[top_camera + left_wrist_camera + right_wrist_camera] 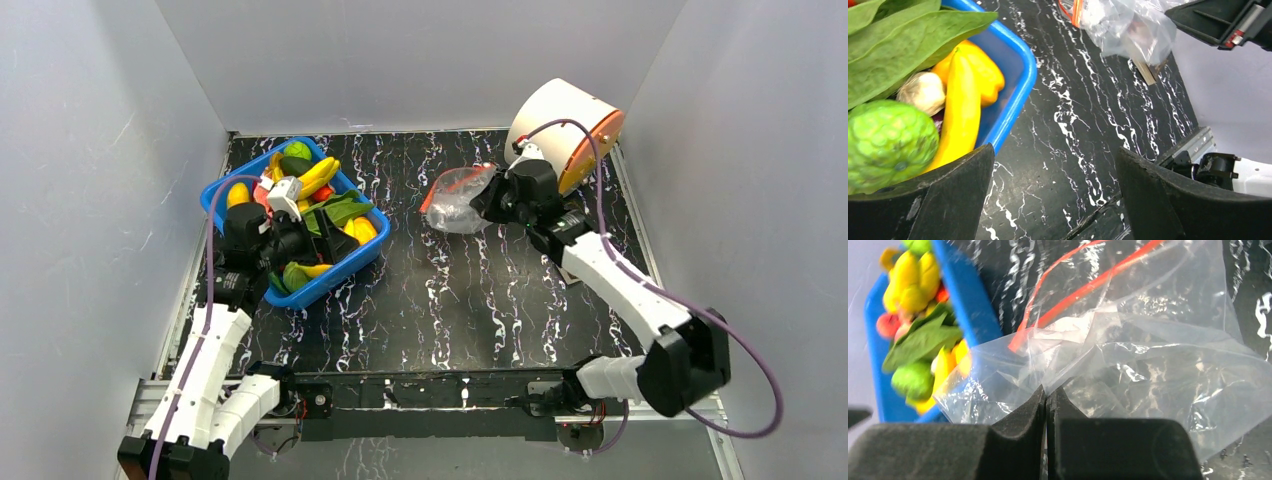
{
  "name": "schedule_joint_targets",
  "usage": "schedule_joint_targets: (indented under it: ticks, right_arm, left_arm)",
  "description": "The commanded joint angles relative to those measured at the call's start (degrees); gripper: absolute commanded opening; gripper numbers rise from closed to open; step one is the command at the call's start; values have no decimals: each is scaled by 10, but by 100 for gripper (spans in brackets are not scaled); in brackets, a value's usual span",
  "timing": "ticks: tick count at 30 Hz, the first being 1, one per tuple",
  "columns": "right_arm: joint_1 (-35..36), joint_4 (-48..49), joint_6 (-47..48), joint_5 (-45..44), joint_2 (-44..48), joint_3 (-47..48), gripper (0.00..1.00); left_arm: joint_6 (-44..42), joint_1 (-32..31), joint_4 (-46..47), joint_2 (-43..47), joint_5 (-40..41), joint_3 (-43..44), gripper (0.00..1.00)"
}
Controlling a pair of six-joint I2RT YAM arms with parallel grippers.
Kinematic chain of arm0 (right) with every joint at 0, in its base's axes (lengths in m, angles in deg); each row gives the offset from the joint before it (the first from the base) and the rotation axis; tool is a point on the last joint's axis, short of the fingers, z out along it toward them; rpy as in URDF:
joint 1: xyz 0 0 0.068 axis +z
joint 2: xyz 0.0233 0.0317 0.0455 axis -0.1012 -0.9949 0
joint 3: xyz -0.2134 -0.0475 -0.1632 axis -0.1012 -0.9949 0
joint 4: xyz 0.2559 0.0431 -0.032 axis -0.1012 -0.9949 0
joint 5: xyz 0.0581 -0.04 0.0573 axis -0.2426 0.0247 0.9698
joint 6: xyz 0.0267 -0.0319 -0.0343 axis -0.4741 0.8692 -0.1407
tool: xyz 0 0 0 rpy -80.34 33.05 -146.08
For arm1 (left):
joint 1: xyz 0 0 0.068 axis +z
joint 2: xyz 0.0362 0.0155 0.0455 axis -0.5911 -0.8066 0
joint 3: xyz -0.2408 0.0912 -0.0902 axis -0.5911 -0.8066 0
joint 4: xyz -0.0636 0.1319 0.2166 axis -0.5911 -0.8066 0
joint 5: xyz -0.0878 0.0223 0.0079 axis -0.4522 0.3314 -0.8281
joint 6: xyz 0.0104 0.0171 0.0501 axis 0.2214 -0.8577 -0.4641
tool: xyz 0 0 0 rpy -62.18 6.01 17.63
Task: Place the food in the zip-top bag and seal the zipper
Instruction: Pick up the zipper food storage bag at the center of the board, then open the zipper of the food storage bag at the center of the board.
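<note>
Right hand (1048, 396) is clenched on a fold of the zip-top bag (1158, 365), its pads pressed together with the clear film caught between them. The grip sits on the bag's body rather than on the zipper (1088, 287), probably so the mouth stays free. That red-orange strip runs loose along the far side, and the mouth looks partly parted. The bag lies near the tabletop's (450, 300) far middle, just beside a white drum (560, 125). No food shows inside it, though the crinkled film hides some of the interior.

Left hand (1055, 200) is released, jaws spread wide, hanging at the near right rim of the blue basket (1020, 75) towards the far left corner. It grasps nothing, and I judge it is lining up a pick.

All the food sits in the basket:
- a lettuce leaf (903, 45)
- a yellow banana (960, 120)
- a yellow-orange bell pepper (985, 75)
- a pale garlic bulb (923, 92)
- a bumpy green fruit (888, 142)

Basket and bag lie close together, so each piece must cross only a small gap.
</note>
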Motion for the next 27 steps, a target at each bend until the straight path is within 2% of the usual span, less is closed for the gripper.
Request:
schedule_joint_targets:
  ticks: [1, 6, 8, 11, 14, 17, 21, 27]
  right_arm:
    - [-2, -50, 137, 133, 79, -3, 0]
    - [-2, -80, 170, 252, 160, -12, 0]
    - [-2, -85, 172, 303, 178, -12, 0]
    - [-2, -86, 176, 410, 197, -13, 0]
    - [-1, -87, 170, 498, 206, -17, 0]
    - [-1, -98, 166, 536, 210, -16, 0]
    - [-1, -103, 163, 577, 209, -13, 0]
    - [0, -100, 156, 593, 213, -7, 0]
  left_arm:
    - [-10, -10, 62, 0, -64, 8, 88]
    - [-41, -40, 112, 5, -73, -6, 84]
    - [-66, -58, 154, 17, -93, -32, 79]
    - [-177, -89, 194, 51, -126, -66, 74]
    - [-253, -102, 187, 81, -109, -64, 74]
    - [-327, -103, 180, 92, -138, -61, 73]
    - [-449, -104, 136, 86, -205, -56, 65]
    - [-507, -104, 133, 109, -223, -61, 63]
